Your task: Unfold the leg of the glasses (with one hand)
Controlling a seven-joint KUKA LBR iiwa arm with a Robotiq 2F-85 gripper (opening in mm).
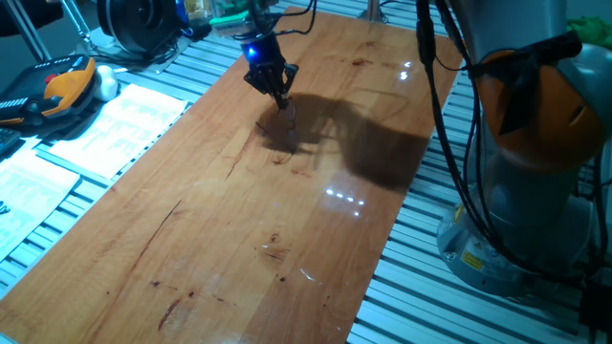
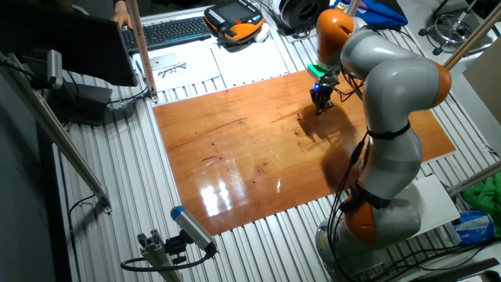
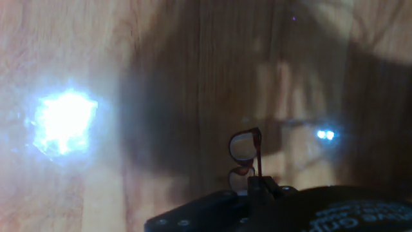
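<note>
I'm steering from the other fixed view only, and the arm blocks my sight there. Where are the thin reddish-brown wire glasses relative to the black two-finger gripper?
Observer: The hand view shows the glasses held above the wooden table, right at the tip of the gripper.
Operator: How low is the gripper?
Observer: In one fixed view it points straight down, its tip some way above the board.
Operator: Is a leg unfolded?
Observer: I cannot tell. The hand view shows both clear lenses but no leg distinctly.
</note>
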